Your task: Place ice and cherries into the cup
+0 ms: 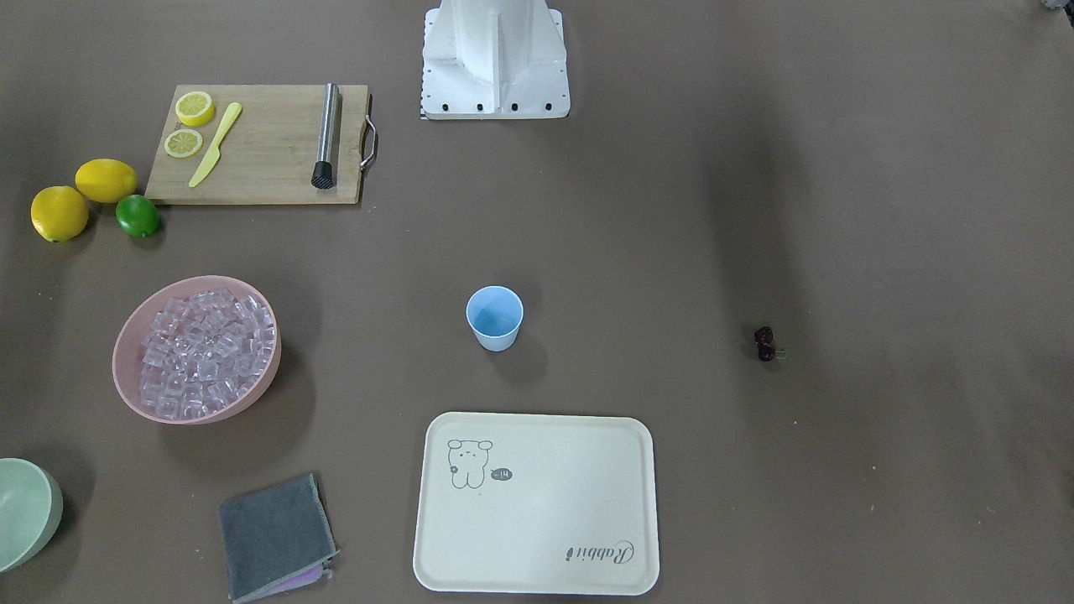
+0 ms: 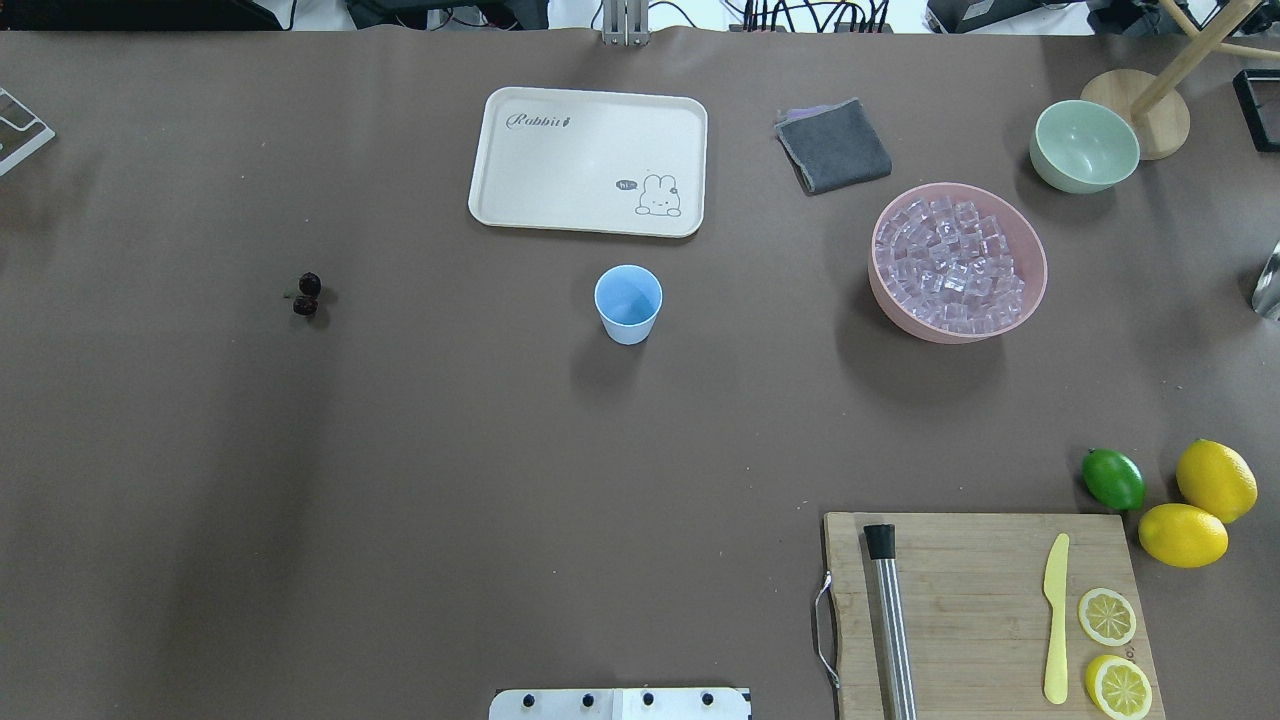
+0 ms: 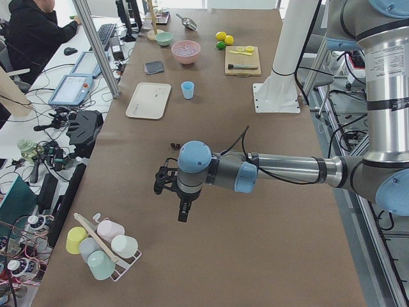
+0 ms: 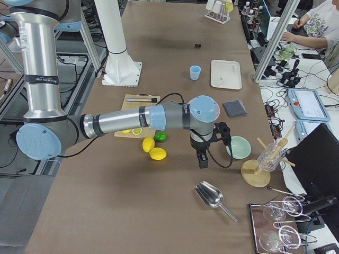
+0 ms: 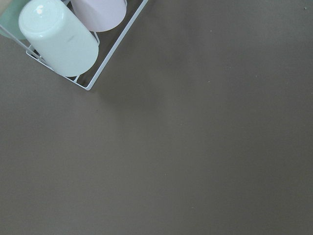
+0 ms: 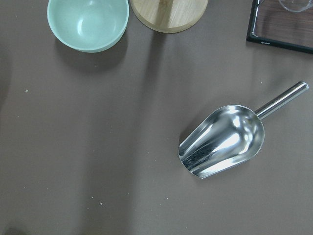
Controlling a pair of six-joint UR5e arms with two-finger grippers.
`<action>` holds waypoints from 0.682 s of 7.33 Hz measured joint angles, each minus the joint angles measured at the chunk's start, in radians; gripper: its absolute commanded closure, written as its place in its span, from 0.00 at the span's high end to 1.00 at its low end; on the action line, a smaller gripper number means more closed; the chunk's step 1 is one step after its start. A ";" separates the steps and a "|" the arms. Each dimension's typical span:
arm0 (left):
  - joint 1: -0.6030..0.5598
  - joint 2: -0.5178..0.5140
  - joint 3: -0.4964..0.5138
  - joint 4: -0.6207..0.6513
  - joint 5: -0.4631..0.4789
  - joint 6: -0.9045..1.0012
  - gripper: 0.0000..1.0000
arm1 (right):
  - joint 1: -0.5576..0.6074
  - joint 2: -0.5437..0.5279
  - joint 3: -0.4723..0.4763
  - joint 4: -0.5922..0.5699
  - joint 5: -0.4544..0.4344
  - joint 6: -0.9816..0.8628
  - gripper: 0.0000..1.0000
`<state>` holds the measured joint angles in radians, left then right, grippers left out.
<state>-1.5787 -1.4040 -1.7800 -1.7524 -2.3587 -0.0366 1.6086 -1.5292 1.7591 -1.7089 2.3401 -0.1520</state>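
Note:
The light blue cup (image 1: 494,317) stands upright and empty at mid-table, also in the overhead view (image 2: 628,303). The cherries (image 1: 765,345) lie alone on the table, well to the cup's left in the overhead view (image 2: 307,294). The ice (image 2: 950,265) fills the pink bowl (image 2: 900,318) to the cup's right. My left gripper (image 3: 183,214) hangs over bare table beyond the cherries, near a rack of cups. My right gripper (image 4: 203,160) hangs near a metal scoop (image 6: 222,142). Both show only in the side views, so I cannot tell whether they are open or shut.
A cream tray (image 2: 590,160) lies behind the cup. A grey cloth (image 2: 833,145) and a pale green bowl (image 2: 1083,145) lie beyond the ice bowl. A cutting board (image 2: 980,600) holds a muddler, a knife and lemon slices, with lemons and a lime (image 2: 1113,478) beside it.

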 measured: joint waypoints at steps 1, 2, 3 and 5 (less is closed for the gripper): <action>0.000 0.001 -0.004 0.001 -0.002 -0.001 0.98 | -0.004 0.004 -0.002 -0.003 -0.002 -0.002 1.00; 0.000 -0.002 -0.007 0.001 -0.003 -0.002 0.98 | -0.009 0.003 0.004 -0.004 0.000 0.000 1.00; 0.000 -0.006 -0.008 0.000 -0.005 -0.007 0.98 | -0.019 0.008 0.018 -0.005 0.014 0.011 1.00; 0.002 -0.010 -0.017 -0.014 -0.009 -0.026 0.98 | -0.060 0.044 0.033 -0.005 0.049 0.069 1.00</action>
<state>-1.5767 -1.4140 -1.7968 -1.7664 -2.3673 -0.0621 1.5484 -1.4854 1.7924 -1.7135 2.3895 -0.0834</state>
